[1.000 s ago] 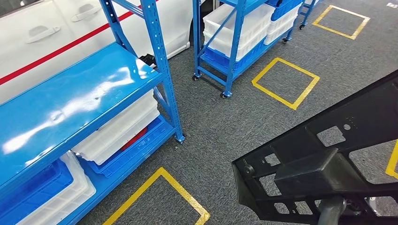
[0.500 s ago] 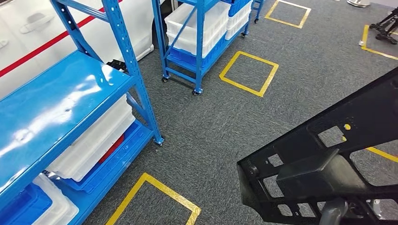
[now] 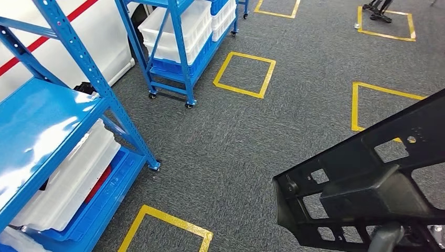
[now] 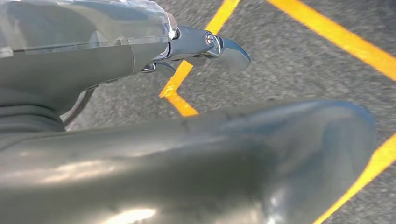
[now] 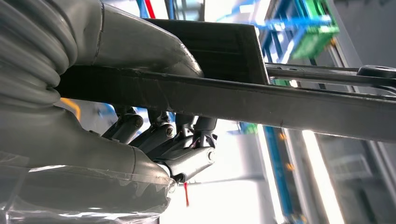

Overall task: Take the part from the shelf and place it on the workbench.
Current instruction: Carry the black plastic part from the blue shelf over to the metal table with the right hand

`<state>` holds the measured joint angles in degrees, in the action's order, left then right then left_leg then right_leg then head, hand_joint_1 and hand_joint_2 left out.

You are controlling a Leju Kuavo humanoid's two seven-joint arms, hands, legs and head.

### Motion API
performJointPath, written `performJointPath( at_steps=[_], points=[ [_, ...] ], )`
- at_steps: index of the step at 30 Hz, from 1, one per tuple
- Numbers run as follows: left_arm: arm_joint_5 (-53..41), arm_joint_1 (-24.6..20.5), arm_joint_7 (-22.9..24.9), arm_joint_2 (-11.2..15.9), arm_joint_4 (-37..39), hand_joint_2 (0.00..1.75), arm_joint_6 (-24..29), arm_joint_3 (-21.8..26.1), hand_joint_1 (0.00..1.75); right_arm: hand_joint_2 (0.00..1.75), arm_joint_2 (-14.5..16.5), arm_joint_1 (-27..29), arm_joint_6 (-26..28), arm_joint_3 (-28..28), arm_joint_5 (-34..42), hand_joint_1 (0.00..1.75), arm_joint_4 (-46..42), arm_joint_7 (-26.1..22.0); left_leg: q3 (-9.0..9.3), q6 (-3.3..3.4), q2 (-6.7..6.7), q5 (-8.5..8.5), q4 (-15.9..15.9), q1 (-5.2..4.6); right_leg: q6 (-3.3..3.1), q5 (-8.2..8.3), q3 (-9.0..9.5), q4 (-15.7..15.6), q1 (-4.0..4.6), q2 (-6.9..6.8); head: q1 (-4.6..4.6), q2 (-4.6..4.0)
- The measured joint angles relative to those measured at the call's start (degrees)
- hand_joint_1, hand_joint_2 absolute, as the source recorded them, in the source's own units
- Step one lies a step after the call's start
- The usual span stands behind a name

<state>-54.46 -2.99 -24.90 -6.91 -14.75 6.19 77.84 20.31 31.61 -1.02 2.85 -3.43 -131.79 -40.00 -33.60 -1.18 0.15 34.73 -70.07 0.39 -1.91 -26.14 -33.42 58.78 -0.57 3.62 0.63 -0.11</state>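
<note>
As the view has swung away from the shelf point(image 3: 47, 121), the part point(image 3: 367, 184) rides clamped in the right hand point(image 5: 154, 140); left hand point(image 4: 201, 44) hangs, holding nothing. Transit stage; table not reached.

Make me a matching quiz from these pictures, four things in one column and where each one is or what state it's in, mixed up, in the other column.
Things:
1. black part
2. white bins
3. yellow tape squares
4. left hand

Places or states:
A. stuck flat on the grey carpet
B. holding nothing, hanging above the floor
C. stacked on the lower level of the blue shelf
D. gripped by the right hand

Pairs: 1-D, 2-C, 3-A, 4-B
</note>
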Motion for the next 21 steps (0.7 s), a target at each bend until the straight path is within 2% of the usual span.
performJointPath(
  at_steps=[1, 2, 4, 5, 6, 7, 8, 9, 10, 11, 12, 13, 14, 15, 16, 18, 19, 20, 21],
  points=[
    [-0.2, 0.0, -0.3, 0.0, 0.0, 0.00, 0.0, 0.0, 0.00, 1.75, 0.0, 0.0, 0.3, -0.2, 0.2, 1.75, -0.5, 0.0, 1.73, 0.21, -1.07, -2.34, 4.0, 0.06, 0.09, 0.01, -0.04, 0.1, -0.03, 0.82, 0.00, 0.00],
    [-0.3, 0.1, -0.5, 0.1, 0.0, 0.00, 0.0, 0.0, 0.00, 1.75, 0.0, 0.0, 0.4, -0.4, 0.5, 1.75, -0.9, 0.0, 3.32, 0.43, -2.79, -4.02, 7.8, 0.14, 0.31, 0.04, -0.14, 0.3, 0.01, 1.61, -0.02, 0.00],
    [-0.7, 0.1, -0.7, 0.3, 0.0, 0.00, 0.1, 0.0, 0.00, 1.75, 0.0, -0.1, 0.4, -0.9, 1.0, 1.75, -1.6, 0.0, 4.92, 0.75, -5.37, -5.43, 12.1, 0.14, 1.02, 0.31, -0.59, 0.5, -0.14, 3.09, -0.03, 0.00],
    [-1.0, 0.1, -0.7, 0.4, 0.0, 0.00, 0.1, 0.0, 0.00, 1.75, 0.0, -0.2, 0.5, -1.2, 1.2, 1.75, -1.9, 0.0, 4.98, 0.90, -5.53, -5.33, 12.5, 0.02, 1.51, 0.54, -0.83, 0.5, -0.26, 3.85, -0.04, 0.00],
    [-1.1, 0.0, -0.8, 0.4, 0.0, 0.00, 0.1, -0.1, 0.00, 1.75, 0.0, -0.2, 0.5, -1.6, 1.4, 1.75, -2.2, 0.0, 5.01, 1.14, -4.78, -5.54, 12.6, -0.07, 2.00, 0.83, -1.06, 0.3, -0.38, 4.65, -0.04, 0.00],
    [-1.2, -0.1, -0.8, 0.4, 0.0, 0.00, 0.1, -0.1, 0.00, 1.75, 0.0, -0.1, 0.6, -1.9, 1.5, 1.75, -2.5, 0.0, 5.11, 1.49, -3.93, -5.85, 12.9, -0.05, 2.32, 0.86, -1.28, 0.4, -0.42, 4.46, -0.05, 0.00],
    [-1.3, -0.2, -0.8, 0.4, 0.0, 0.00, 0.1, -0.1, 0.00, 1.75, 0.0, -0.1, 0.8, -2.2, 1.6, 1.75, -2.8, 0.0, 5.21, 1.90, -3.05, -6.19, 13.3, 0.01, 2.57, 0.34, -1.72, 1.1, -0.32, 3.23, -0.10, 0.00],
    [-1.4, -0.2, -0.9, 0.4, 0.0, 0.00, 0.1, -0.1, 0.00, 1.75, 0.0, -0.2, 0.9, -2.5, 1.8, 1.75, -3.0, 0.0, 5.24, 2.28, -2.11, -6.52, 13.6, 0.07, 2.74, -0.87, -2.59, 2.8, -0.18, 1.42, -0.16, 0.00],
    [-1.4, -0.1, -1.0, 0.4, 0.0, 0.00, 0.1, -0.2, 0.00, 1.75, 0.0, -0.3, 1.1, -2.8, 2.1, 1.75, -3.1, 0.0, 5.19, 2.53, -1.20, -6.71, 13.8, 0.04, 2.82, -2.66, -3.83, 5.5, -0.13, -0.74, -0.22, 0.00],
    [-1.5, 0.0, -1.0, 0.4, 0.0, 0.00, 0.1, -0.2, 0.00, 1.75, 0.0, -0.4, 1.3, -3.1, 2.5, 1.75, -3.2, 0.1, 5.08, 2.68, -0.30, -6.78, 13.9, -0.09, 3.02, -4.73, -5.51, 9.1, -0.12, -2.20, -0.27, 0.00],
    [-1.6, 0.1, -1.1, 0.4, 0.0, 0.00, 0.1, -0.2, 0.00, 1.75, 0.0, -0.5, 1.3, -3.5, 2.8, 1.75, -3.2, 0.1, 4.94, 2.71, 0.70, -6.79, 13.9, -0.21, 3.21, -6.41, -7.11, 12.7, -0.21, -2.82, -0.28, 0.00],
    [-1.7, 0.1, -1.1, 0.4, 0.0, 0.00, 0.1, -0.2, 0.00, 1.75, 0.0, -0.5, 1.4, -3.8, 3.2, 1.75, -3.2, 0.2, 4.83, 2.70, 1.70, -6.77, 13.8, -0.28, 3.38, -7.19, -8.06, 15.2, -0.31, -3.12, -0.30, 0.00],
    [-1.8, 0.1, -1.1, 0.5, 0.0, 0.00, 0.2, -0.2, 0.00, 1.75, 0.0, -0.5, 1.3, -4.1, 3.6, 1.75, -3.2, 0.3, 4.75, 2.68, 2.67, -6.73, 13.8, -0.31, 3.51, -7.07, -8.11, 15.9, -0.37, -3.35, -0.29, 0.00],
    [-2.0, 0.1, -1.3, 0.5, 0.0, 0.00, 0.4, -0.2, 0.00, 1.75, 0.0, -0.5, 1.3, -4.4, 4.0, 1.75, -3.2, 0.3, 4.72, 2.63, 3.54, -6.66, 13.7, -0.32, 3.58, -5.89, -6.86, 14.2, -0.40, -3.63, -0.30, 0.00],
    [-2.2, 0.0, -1.4, 0.5, 0.0, 0.00, 0.9, -0.3, 0.00, 1.75, 0.0, -0.5, 1.2, -4.7, 4.4, 1.75, -3.2, 0.3, 4.76, 2.53, 4.32, -6.55, 13.6, -0.31, 3.57, -4.15, -4.57, 10.5, -0.40, -4.17, -0.30, 0.00],
    [-2.5, -0.1, -1.7, 0.5, 0.0, 0.00, 2.0, -0.6, 0.00, 1.75, 0.0, -0.5, 1.1, -5.5, 5.0, 1.75, -3.2, 0.4, 4.99, 2.09, 5.52, -6.18, 13.4, -0.49, 3.05, -1.89, -0.09, 2.8, -0.11, -6.11, -0.27, 0.00],
    [-2.6, -0.1, -1.8, 0.5, 0.0, 0.00, 2.4, -0.7, 0.00, 1.75, 0.0, -0.5, 1.0, -5.8, 5.1, 1.75, -3.2, 0.4, 5.08, 1.81, 5.99, -6.00, 13.3, -0.60, 2.67, -1.49, 1.13, 0.6, 0.08, -6.71, -0.25, 0.00],
    [-2.6, -0.1, -1.8, 0.5, 0.0, 0.00, 2.6, -0.7, 0.00, 1.75, 0.0, -0.6, 0.9, -6.2, 5.3, 1.75, -3.2, 0.5, 5.21, 1.52, 6.38, -5.84, 13.3, -0.69, 2.26, -1.61, 1.46, -0.2, 0.27, -6.91, -0.23, 0.00],
    [-2.6, -0.2, -1.8, 0.5, 0.0, 0.00, 2.7, -0.8, 0.00, 1.75, 0.0, -0.5, 0.8, -6.4, 5.5, 1.75, -3.2, 0.5, 5.39, 1.25, 6.87, -5.72, 13.3, -0.73, 1.95, -1.51, 1.38, -0.2, 0.35, -6.30, -0.22, 0.00]
  ],
)
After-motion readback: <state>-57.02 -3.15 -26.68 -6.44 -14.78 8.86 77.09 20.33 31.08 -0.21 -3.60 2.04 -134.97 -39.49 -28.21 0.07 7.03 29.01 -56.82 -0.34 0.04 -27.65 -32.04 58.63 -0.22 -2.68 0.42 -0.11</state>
